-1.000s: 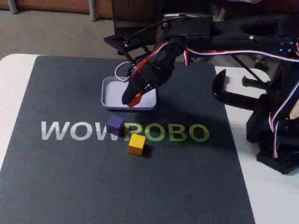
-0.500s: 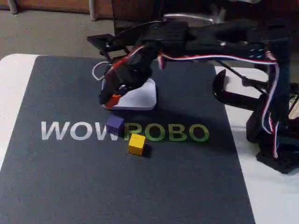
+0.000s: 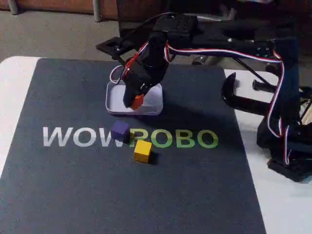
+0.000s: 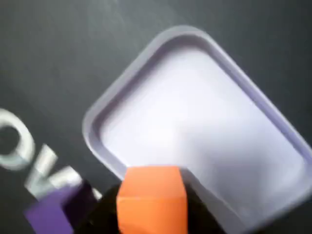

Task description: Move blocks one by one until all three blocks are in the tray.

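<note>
The pale tray lies on the dark mat, at its far side in the fixed view. My gripper hangs over the tray, shut on the orange block, which is held above the tray's near rim in the wrist view. The purple block rests on the mat in front of the tray. Just to its right and nearer the camera in the fixed view sits the yellow block.
The mat carries the white and green letters WOWROBO. The arm's base and a black clamp stand at the right on the white table. Open mat lies in front of the blocks.
The gripper, still holding the orange block, swung left towards the tray's left edge half a second ago and has now come back right, over the tray's middle.
</note>
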You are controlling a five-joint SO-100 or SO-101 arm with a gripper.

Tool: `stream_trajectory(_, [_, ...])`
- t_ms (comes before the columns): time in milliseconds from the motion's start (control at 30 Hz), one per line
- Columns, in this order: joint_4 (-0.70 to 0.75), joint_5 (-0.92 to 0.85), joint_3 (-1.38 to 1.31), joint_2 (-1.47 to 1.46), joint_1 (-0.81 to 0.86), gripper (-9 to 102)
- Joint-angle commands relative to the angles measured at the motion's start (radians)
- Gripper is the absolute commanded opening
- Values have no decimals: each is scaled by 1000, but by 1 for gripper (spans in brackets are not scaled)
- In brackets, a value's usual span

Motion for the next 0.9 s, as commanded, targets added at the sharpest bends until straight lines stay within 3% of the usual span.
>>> stream_trajectory(0, [15, -12, -52, 74, 8, -8])
stream_trajectory(167, [17, -21, -52, 74, 3, -5])
stream_trajectory(567, [44, -83, -44, 97, 3, 24])
stream_trajectory(867, [87, -179, 41, 250, -37, 28])
